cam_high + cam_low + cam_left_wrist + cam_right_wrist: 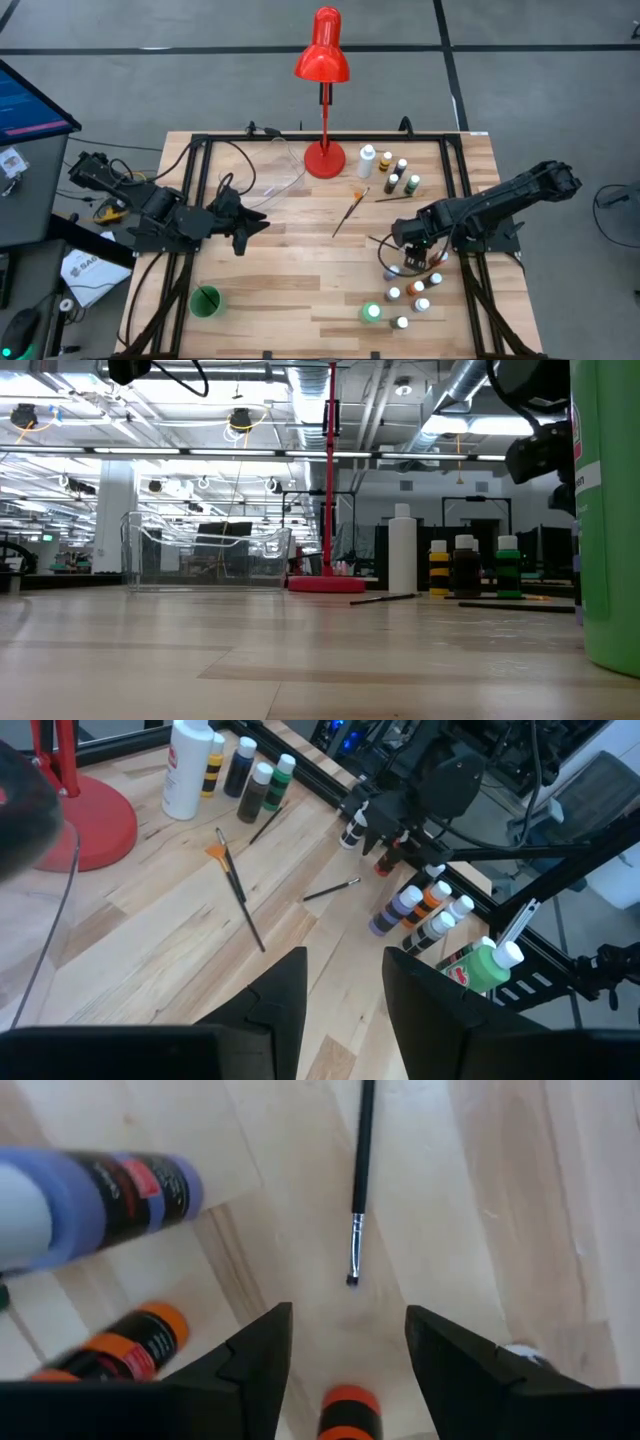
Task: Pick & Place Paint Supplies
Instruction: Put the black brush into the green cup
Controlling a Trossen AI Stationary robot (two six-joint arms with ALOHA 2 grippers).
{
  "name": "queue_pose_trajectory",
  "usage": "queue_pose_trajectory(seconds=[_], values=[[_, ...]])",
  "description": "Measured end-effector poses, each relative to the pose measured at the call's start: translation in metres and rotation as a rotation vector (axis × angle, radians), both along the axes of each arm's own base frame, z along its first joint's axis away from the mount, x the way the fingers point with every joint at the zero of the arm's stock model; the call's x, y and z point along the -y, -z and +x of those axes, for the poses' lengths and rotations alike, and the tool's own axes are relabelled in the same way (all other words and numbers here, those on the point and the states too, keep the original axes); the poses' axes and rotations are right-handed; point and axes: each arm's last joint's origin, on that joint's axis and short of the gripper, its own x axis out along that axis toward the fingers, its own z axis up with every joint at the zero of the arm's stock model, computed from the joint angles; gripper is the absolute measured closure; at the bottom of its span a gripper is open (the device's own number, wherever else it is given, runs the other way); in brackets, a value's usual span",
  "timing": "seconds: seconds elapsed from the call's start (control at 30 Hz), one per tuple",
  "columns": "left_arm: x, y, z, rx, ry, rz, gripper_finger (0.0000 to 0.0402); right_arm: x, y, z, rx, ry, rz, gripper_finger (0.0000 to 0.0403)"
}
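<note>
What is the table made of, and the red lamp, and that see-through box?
Table: looks like wood, pale planks with grain lines and joints, matte finish. Lamp: probably painted metal; its red shade is smooth and glossy with a bright highlight, though it might be plastic. Box: clear plastic, most likely; you see the room through its walls and its edges catch light.

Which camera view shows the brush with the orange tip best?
The left wrist view: the orange-tipped brush lies whole and unobstructed on the table. The high view shows it small near the lamp base. The low view shows only thin dark brushes, edge-on; which is which I cannot tell. The right wrist view misses it.
</note>
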Motion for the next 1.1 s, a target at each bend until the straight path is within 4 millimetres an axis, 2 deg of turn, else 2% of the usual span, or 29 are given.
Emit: queue_pose_trajectory(seconds=[0.2, 0.33, 0.87, 0.97, 1.1], values=[[0.0, 0.0, 0.0, 0.001, 0.0, -0.001, 0.0275, 0.0, 0.008, 0.005, -0.033, -0.088, -0.019, 0.0186], [0.0, 0.0, 0.0, 0.001, 0.0, -0.001, 0.0275, 0.0, 0.019, 0.01, -0.084, -0.087, -0.033, 0.0164], [0.0, -0.001, 0.0, 0.007, 0.0, -0.004, 0.0275, 0.0, 0.049, 0.023, -0.184, -0.095, -0.051, 0.0165], [0.0, -0.001, 0.0, 0.007, 0.0, -0.004, 0.0275, 0.0, 0.054, 0.025, -0.202, -0.1, -0.056, 0.0175], [0.0, -0.001, 0.0, 0.007, 0.001, -0.004, 0.0275, 0.0, 0.057, 0.025, -0.226, -0.107, -0.06, 0.022]])
